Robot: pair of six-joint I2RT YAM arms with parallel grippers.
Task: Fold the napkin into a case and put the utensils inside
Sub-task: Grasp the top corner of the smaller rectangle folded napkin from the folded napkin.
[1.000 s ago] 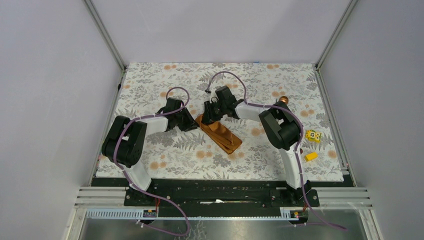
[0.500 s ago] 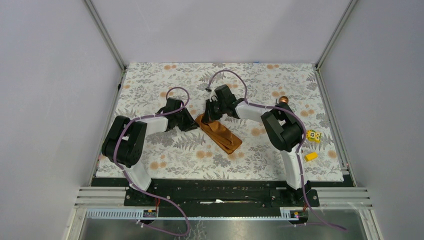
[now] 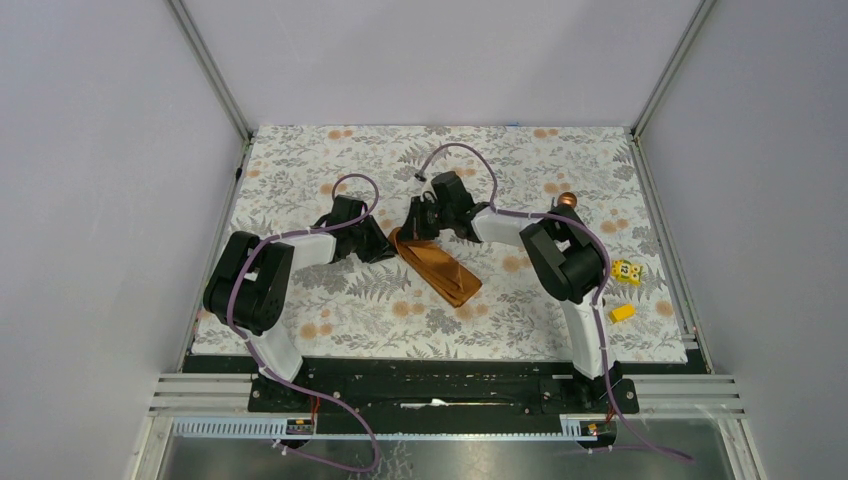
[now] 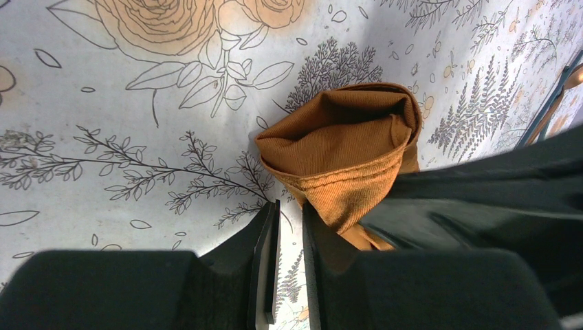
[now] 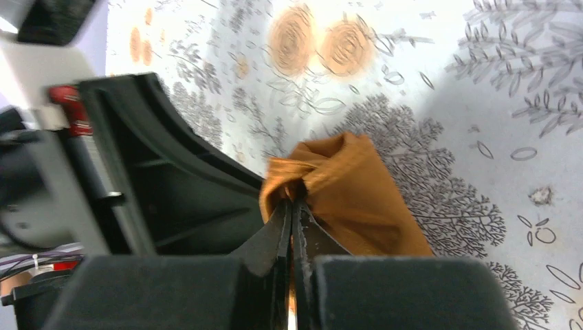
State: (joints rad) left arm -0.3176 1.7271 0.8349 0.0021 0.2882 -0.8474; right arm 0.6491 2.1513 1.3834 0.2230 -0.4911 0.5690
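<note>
Far L on the floral table (image 3: 300, 160), L arm (image 3: 300, 247) lies low, elbow near the table's L edge, forearm reaching R toward centre. L gripper (image 4: 289, 210) sits low at the far-L end of the napkin (image 3: 442, 270). Its jaws are a thin slit apart, table print showing thru the gap, nothing btwn them; the hem touches the finger on that view's right.

Napkin is mid-table, folded into a long narrow flat pouch. Long axis runs diagonal: open mouth points far-L toward both grippers, other end near-R. Cloth is matte orange-brown, ribbed up close, w/ a stitched hem round the mouth. Mouth is lifted & gaping, rest lies flat.

R gripper (image 5: 291, 206) is clamped tight on the mouth's upper edge, cloth bunched at the tips. R arm (image 3: 565, 262) has its elbow raised over the table's R half, forearm running L to the wrist. Behind that elbow a copper spoon bowl (image 3: 567, 199) shows, handle hidden.
</note>
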